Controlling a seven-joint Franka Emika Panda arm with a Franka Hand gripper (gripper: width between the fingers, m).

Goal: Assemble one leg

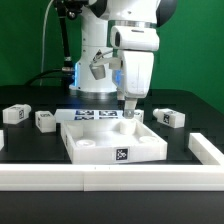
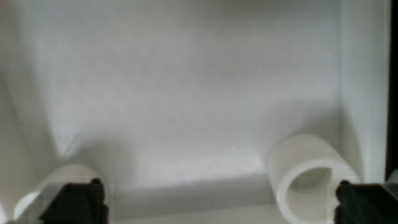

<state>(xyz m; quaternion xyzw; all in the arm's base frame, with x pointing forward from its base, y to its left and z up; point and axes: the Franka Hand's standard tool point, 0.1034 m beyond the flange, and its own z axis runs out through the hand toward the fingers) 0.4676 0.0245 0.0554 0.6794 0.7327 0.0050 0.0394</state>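
Observation:
The large white tray-like piece point(image 1: 112, 140) lies in the middle of the table, tag on its near wall. My gripper point(image 1: 128, 108) hangs low over its far right corner. In the wrist view my gripper point(image 2: 231, 202) is open: the two dark fingertips point(image 2: 79, 202) stand wide apart with a hollow white post partly between them, by the right one. A white rounded part point(image 2: 313, 176) lies close to one finger, another point(image 2: 50, 192) by the other; I cannot tell what they are. Four loose legs lie on the table: two point(image 1: 15, 114) point(image 1: 44, 120) at the exterior view's left, one point(image 1: 168, 117) at its right, one behind the tray-like piece's far right corner.
The marker board point(image 1: 92, 115) lies behind the tray-like piece, in front of the robot base point(image 1: 95, 70). White rails point(image 1: 60, 176) run along the front edge and at the right point(image 1: 207, 148).

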